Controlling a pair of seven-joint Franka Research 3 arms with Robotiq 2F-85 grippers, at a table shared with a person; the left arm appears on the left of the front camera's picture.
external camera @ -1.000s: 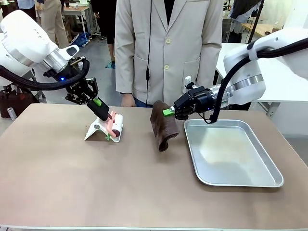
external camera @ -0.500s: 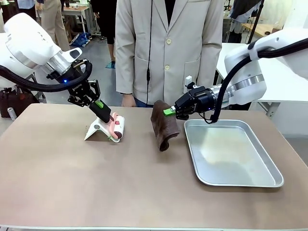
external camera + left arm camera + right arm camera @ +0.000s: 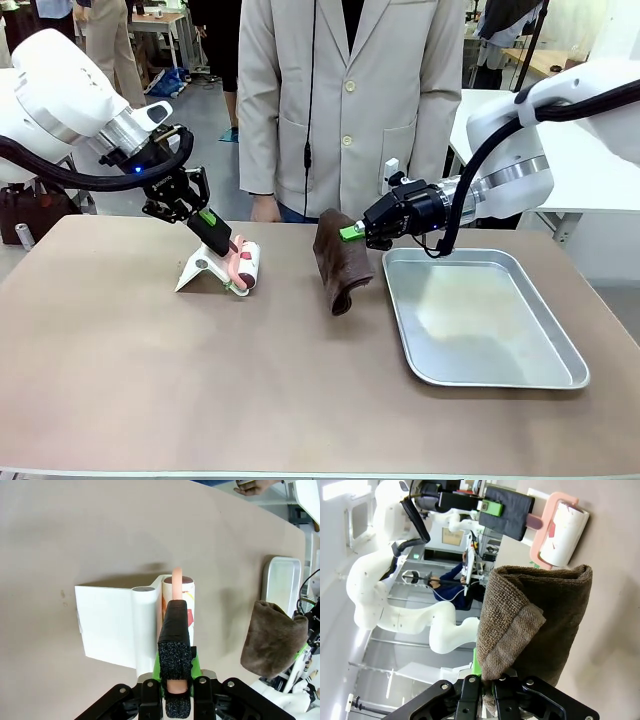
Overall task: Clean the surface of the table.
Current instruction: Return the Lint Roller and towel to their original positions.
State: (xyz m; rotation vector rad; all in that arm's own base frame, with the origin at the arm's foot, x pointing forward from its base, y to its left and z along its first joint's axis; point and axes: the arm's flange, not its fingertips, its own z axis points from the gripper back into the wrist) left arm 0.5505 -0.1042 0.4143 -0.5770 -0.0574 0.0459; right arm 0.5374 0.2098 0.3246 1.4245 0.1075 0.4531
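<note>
Front view: left gripper [image 3: 222, 243] clamped on the pink handle of a lint roller [image 3: 244, 266], which over the last second has barely moved, its roll still resting on the white stand [image 3: 200, 270]. Right gripper [image 3: 350, 232] unchanged, pinching a folded brown cloth [image 3: 340, 260] that hangs with its lower end near the table [image 3: 250, 390], just left of the metal tray [image 3: 480, 315]. Left wrist view: fingers [image 3: 175, 655] closed along the handle, roller on the stand. Right wrist view: cloth [image 3: 540, 615] fills the jaws, tan table beyond. Judgement: tools in hand, wiping not yet begun.
</note>
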